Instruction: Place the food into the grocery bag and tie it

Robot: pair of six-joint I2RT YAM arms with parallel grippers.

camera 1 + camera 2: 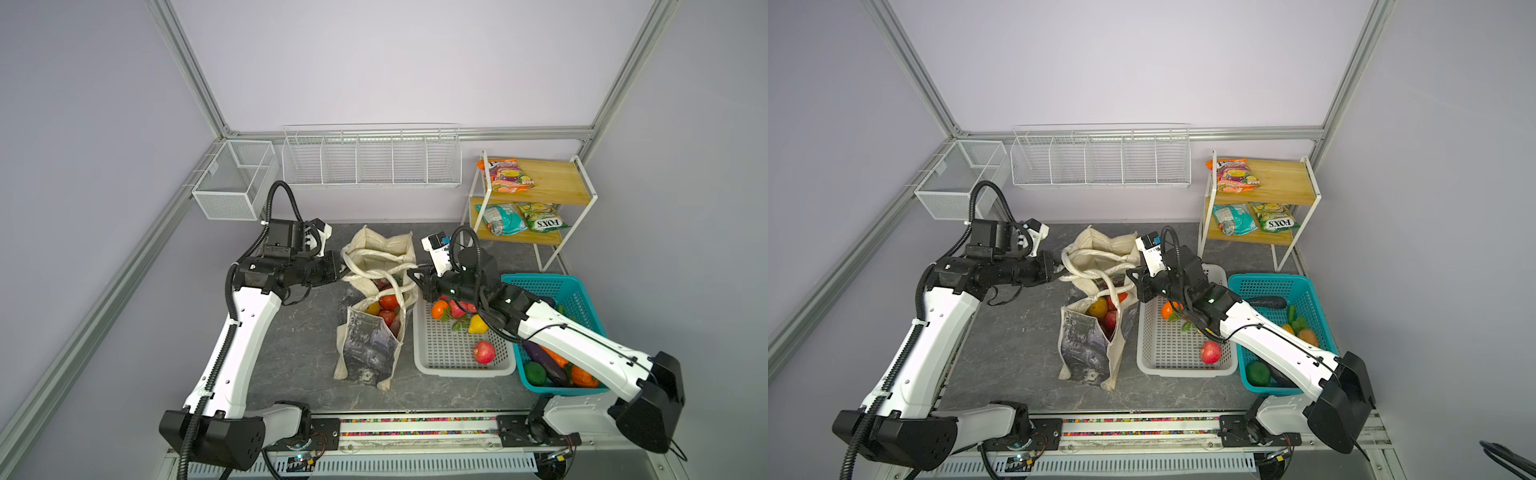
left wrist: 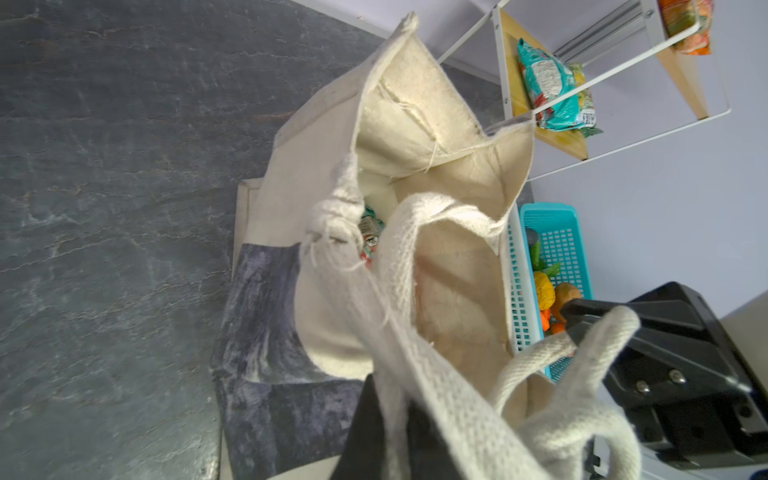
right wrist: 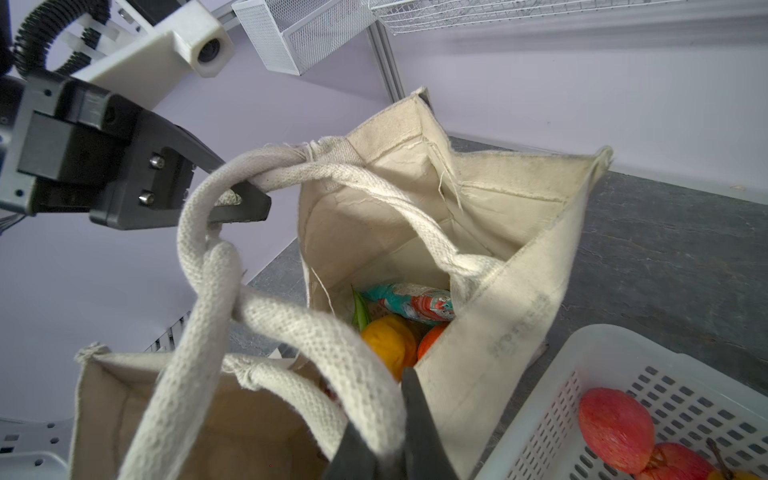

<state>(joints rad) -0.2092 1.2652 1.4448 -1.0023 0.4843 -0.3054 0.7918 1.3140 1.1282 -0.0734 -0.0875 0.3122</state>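
The left gripper (image 3: 239,191) is pinched tight on one of the straps (image 3: 216,266), and the right gripper (image 2: 582,322) is pinched tight on the other. Between them the two straps cross and wrap once round each other, above the mouth of the bag (image 1: 370,345).

The straps are woven, rough and limp. They should take a pinch without slipping, but they hold no shape, so the twist will likely slacken if tension drops. The best hold is on the free loop, away from the stitched ends.

The bag is soft, sagging canvas and stands mid-table between the arms. Fruit (image 3: 388,340) and a packet (image 3: 411,301) lie at its bottom and probably weigh it down enough against a gentle pull. A hard pull could tip it onto the white basket (image 1: 449,353) just beside it.

Both forearms reach in high from opposite sides. The wrists are roughly level and the grippers point at each other, near but apart.
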